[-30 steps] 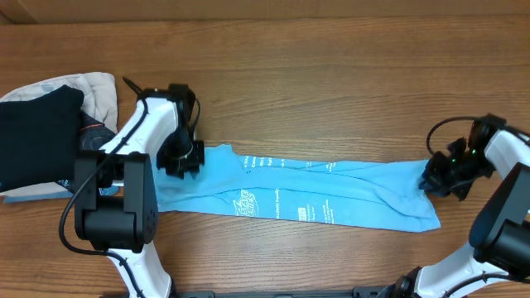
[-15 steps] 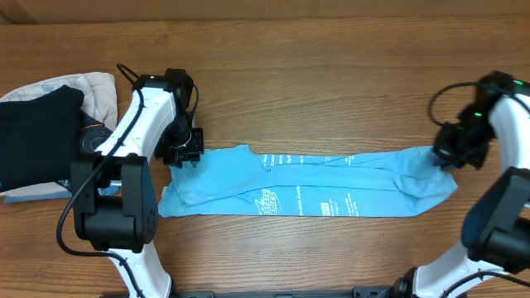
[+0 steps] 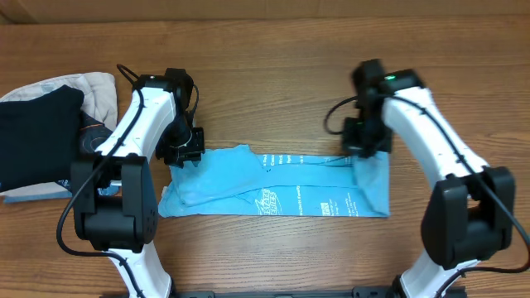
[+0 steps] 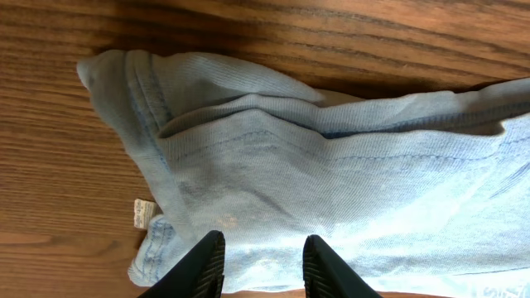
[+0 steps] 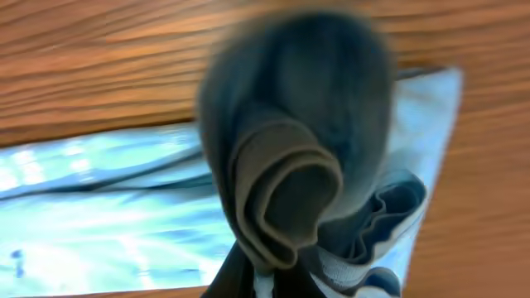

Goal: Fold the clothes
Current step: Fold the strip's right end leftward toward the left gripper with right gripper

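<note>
- My left gripper (image 3: 184, 155) sits at the 9 o'clock end of the shirt (image 3: 281, 190), over its far corner.
- In the left wrist view its 2 fingers (image 4: 205, 258) stand spread with a gap between them, and blue cloth shows through that gap. I cannot tell whether the tips touch the cloth.
- My right gripper (image 3: 364, 142) is at the shirt's 3 o'clock end, pressed together and pinching the shirt.
- In the right wrist view a rolled bunch of blue fabric bulges up out of that pinch, blurred and close to the lens.
- The shirt lies as 1 long narrow strip on the table (image 3: 273, 74), toward 6 o'clock of its middle, running from 9 to 3 o'clock.
- Its 3 o'clock end rises off the wood into my right grip; the rest lies flat, white print (image 3: 265, 201) facing up.
- A small white label (image 4: 145, 211) shows at the shirt's edge near my left fingers.
- A black garment (image 3: 33, 136) rests at the table's 9 o'clock edge, with a beige garment (image 3: 101, 87) touching it toward 1 o'clock. Both lie apart from the shirt.
</note>
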You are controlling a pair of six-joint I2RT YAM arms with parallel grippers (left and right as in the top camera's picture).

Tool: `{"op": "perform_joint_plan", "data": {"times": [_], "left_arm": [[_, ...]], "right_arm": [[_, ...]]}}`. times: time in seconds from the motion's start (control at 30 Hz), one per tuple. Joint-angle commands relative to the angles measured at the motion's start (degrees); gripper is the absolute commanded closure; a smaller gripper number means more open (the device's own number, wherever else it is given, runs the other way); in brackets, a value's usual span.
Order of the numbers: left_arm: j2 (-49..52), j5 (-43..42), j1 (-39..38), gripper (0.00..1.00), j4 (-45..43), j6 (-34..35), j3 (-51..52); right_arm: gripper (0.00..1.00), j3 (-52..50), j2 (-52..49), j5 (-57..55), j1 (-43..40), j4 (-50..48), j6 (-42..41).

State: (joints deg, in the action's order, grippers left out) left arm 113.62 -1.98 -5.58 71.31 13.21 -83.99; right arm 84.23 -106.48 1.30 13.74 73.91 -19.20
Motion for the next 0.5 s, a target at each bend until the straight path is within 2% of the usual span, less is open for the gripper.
{"op": "perform_joint_plan", "data": {"times": [0.0, 0.2, 0.47], "left_arm": [[-0.61, -1.05, 0.2, 0.65, 0.0, 0.48, -1.09], [-0.61, -1.05, 0.2, 0.65, 0.02, 0.09, -1.07], [-0.61, -1.05, 0.2, 0.65, 0.02, 0.09, -1.09]], "right_arm": [[0.96, 1.36, 0.35, 0.26, 4.39, -1.46, -4.31], [0.96, 1.36, -0.26, 1.44, 10.51, -3.19, -6.38], [0.96, 1.36, -0.26, 5.44, 13.9, -3.65, -6.36]]}}
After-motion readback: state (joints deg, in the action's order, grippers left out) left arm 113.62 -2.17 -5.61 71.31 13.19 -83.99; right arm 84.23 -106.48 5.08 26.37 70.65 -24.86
